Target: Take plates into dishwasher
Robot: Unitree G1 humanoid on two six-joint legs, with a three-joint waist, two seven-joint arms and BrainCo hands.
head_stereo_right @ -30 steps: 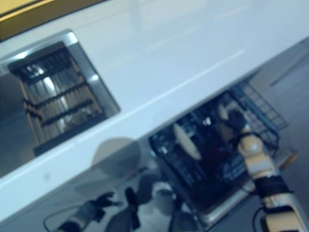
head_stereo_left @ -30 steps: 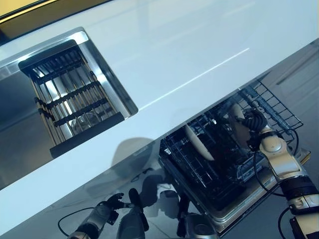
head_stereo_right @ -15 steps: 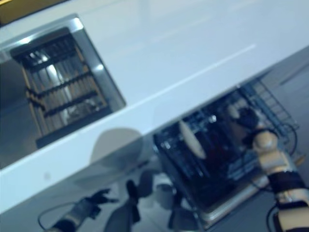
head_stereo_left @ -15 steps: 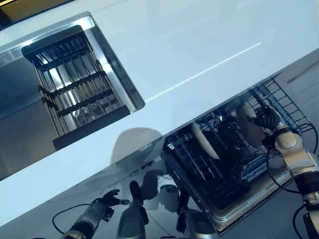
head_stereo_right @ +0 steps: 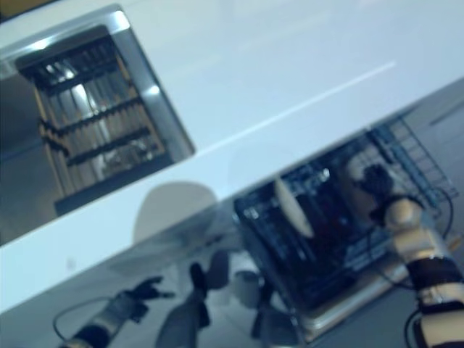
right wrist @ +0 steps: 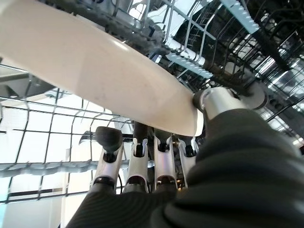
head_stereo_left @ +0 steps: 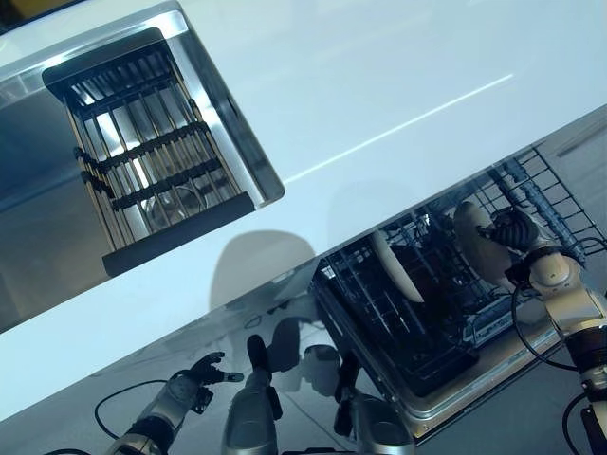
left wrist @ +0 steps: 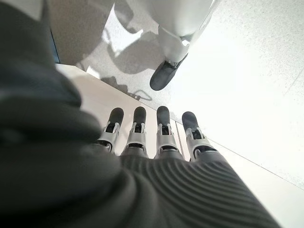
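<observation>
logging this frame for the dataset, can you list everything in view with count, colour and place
plate held by the right hand: 1, cream white, on edge over the right part of the dishwasher rack
plate already racked: 1, cream white, standing on edge in the middle of the rack
dishwasher rack: 1, dark wire, pulled out below the counter edge
counter: 1, white, across the upper part of the eye views
sink: 1, steel, set in the counter at the left
drying rack: 1, black bars, lying in the sink
floor: pale, speckled, under the left hand
right hand: fingers and thumb pinching the plate's edge
left hand: low by the floor, fingers straight, empty
</observation>
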